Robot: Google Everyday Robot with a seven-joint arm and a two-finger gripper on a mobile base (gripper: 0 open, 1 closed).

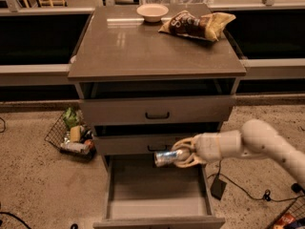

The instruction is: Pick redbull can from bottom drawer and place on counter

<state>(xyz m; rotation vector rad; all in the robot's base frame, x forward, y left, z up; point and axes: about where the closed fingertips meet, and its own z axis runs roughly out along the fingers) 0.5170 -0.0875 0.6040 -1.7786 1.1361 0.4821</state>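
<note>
The redbull can is a slim silvery cylinder with bluish patches. It lies on its side in my gripper, which is shut on it. The gripper holds the can above the open bottom drawer, just in front of the middle drawer's handle. My white arm reaches in from the right. The counter is the glossy grey-brown top of the cabinet, well above the gripper.
A pale bowl and a brown-and-yellow chip bag lie at the back of the counter. The top drawer and the middle one stand slightly pulled out. A wire basket with items sits on the floor at left. A black cable lies at right.
</note>
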